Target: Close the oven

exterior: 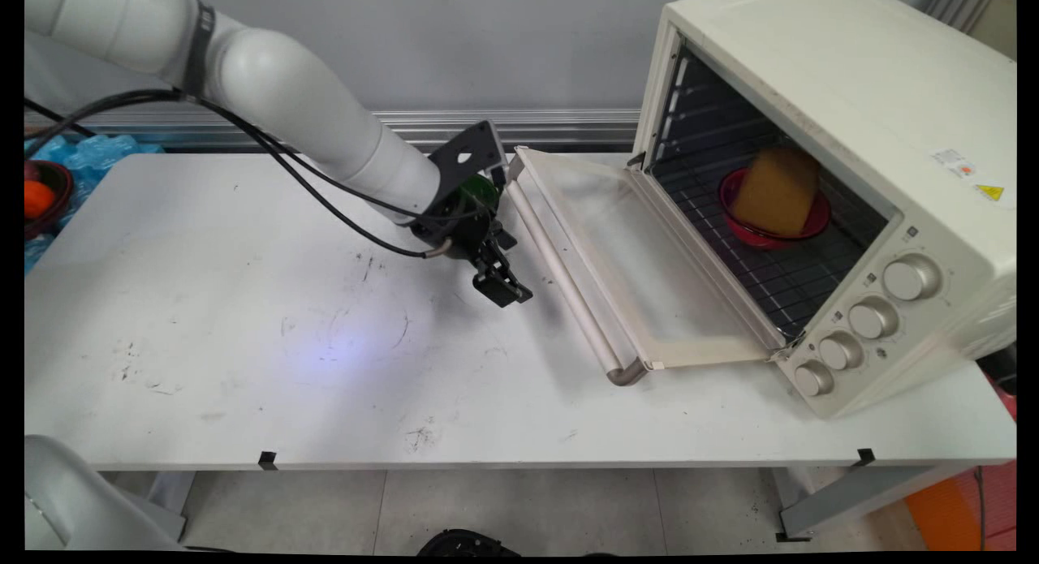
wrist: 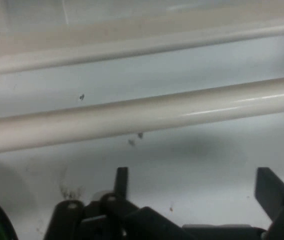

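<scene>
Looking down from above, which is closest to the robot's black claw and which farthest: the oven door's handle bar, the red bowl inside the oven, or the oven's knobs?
From the gripper:
1. The door handle, just to its right on the lowered door.
2. The red bowl, on the rack inside the oven.
3. The knobs, on the oven's front panel, farthest right.

White arm reaches in from upper left, angled down toward right, black cables hanging beneath. Black gripper low, pointing down-right, jaws spread wide, holding nothing.
</scene>
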Tool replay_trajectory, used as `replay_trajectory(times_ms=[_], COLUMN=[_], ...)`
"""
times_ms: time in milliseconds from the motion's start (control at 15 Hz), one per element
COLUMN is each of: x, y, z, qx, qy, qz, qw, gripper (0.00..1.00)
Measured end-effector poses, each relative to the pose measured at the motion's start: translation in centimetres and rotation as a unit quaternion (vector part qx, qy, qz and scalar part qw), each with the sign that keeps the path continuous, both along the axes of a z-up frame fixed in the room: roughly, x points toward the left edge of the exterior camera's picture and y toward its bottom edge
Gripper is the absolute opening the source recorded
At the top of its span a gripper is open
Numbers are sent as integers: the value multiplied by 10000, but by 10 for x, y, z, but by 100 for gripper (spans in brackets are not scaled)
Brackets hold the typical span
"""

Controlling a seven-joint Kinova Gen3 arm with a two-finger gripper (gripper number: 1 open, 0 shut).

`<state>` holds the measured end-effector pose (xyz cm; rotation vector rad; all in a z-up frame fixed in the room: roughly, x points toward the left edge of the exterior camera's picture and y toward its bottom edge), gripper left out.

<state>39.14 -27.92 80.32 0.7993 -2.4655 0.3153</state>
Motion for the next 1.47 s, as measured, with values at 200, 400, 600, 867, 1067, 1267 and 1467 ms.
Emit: replay_trajectory(times_ms=[200,400,600,867,1067,1267,1467], x=[-2,-6,-11,-18,-21,-22,-22], y=[-6,-12,-19,-27,-30,-31,-31], z=[-14,-26,-36,-44,-47,-47,-40], qx=[-1,-24,-69,-124,-157,-208,-308], qy=[-1,35,129,311,455,572,695], qz=[26,56,122,229,320,367,380], qw=[10000,10000,9998,9992,9983,9975,9964], gripper=[0,0,0,0,0,0,0])
